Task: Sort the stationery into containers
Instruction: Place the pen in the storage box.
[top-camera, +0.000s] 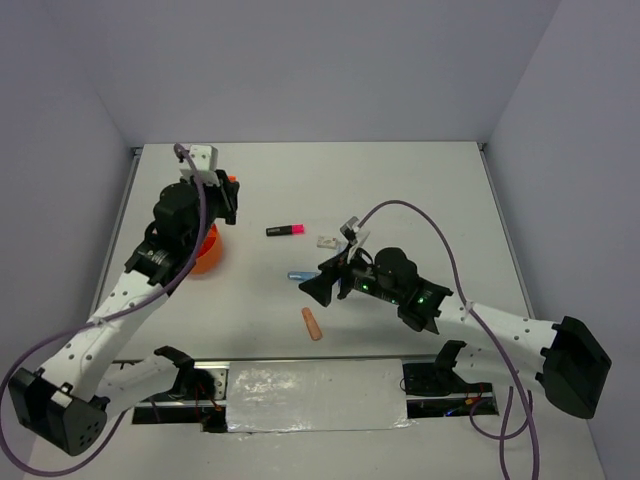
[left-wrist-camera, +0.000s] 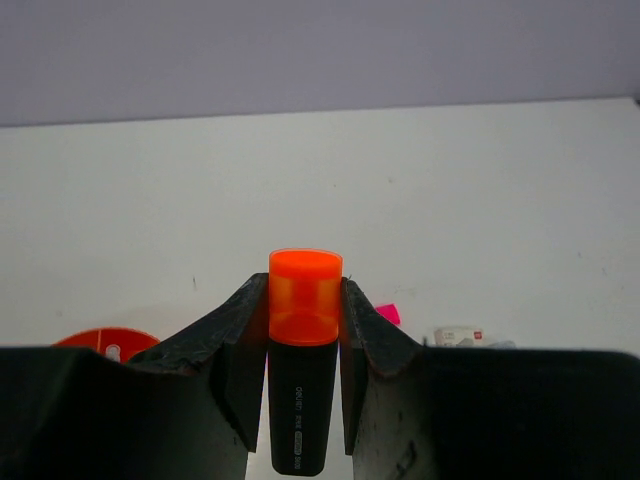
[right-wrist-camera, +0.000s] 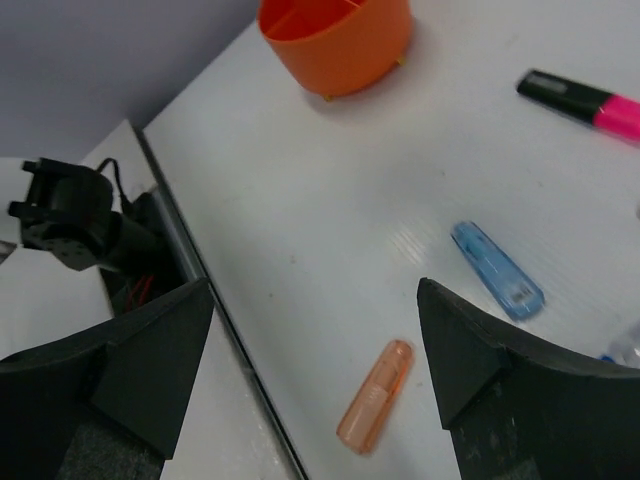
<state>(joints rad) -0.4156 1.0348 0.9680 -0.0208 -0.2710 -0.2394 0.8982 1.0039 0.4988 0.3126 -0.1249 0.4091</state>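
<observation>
Overhead and close wrist views share the tub (top-camera: 210, 256).

Noted: tub (right-wrist-camera: 335, 45) plain orange; orange-capped highlighter (left-wrist-camera: 303, 390) black-bodied with pale lettering; pink-capped highlighter (right-wrist-camera: 585, 100) black-bodied; marker (right-wrist-camera: 497, 270) translucent blue; slim plastic item peach; block (top-camera: 326, 241) white; tabletop (right-wrist-camera: 330, 220) plain white, unpatterned.

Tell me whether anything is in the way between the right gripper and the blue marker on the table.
Nothing visible is. The right gripper hangs open above bare table, and the blue marker lies uncovered near one finger. The peach plastic item lies apart from it, nearer the table edge.
</observation>
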